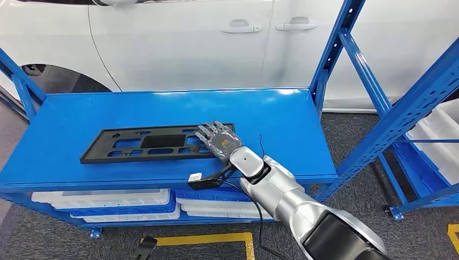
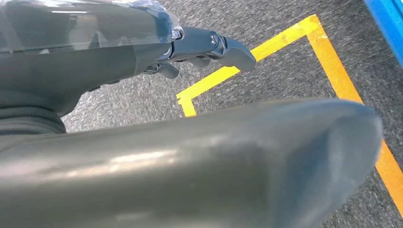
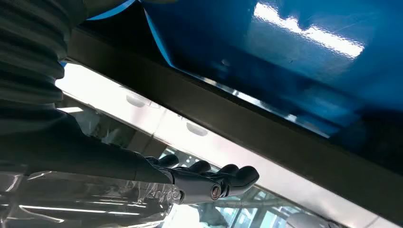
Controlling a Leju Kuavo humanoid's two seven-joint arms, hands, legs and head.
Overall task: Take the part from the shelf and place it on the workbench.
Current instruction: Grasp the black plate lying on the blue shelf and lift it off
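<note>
Silver and jointed, the right arm (image 1: 292,200) rises from the 5 o'clock corner of the head view and reaches up toward the middle of the frame. At its end the right hand (image 1: 219,138) lies palm down over the right end of the part (image 1: 157,142), a long, flat black panel with rectangular cut-outs. Its fingers (image 1: 207,130) lie side by side, stretched forward across the panel's surface, and I cannot tell whether anything is hooked under the edge or truly gripped. In the right wrist view the same dark fingers (image 3: 228,173) run out straight and close together.

That part lies flat on the blue shelf (image 1: 81,114), running from about 9 o'clock to the centre, its long side nearly parallel to the shelf's front edge. White bins (image 1: 103,197) sit on the level below, toward 7 o'clock. A white car (image 1: 178,38) stands behind the shelf, across the 12 o'clock side, with two door handles showing. Blue upright racking (image 1: 373,92) climbs the 3 o'clock side, holding more white trays (image 1: 438,141). A yellow floor line (image 1: 208,238) crosses the grey carpet (image 1: 357,146) at 6 o'clock.

Over in the left wrist view, the left hand (image 2: 199,50) hangs above grey carpet and a corner of yellow tape (image 2: 332,71), its fingers stretched out open with nothing in them.
</note>
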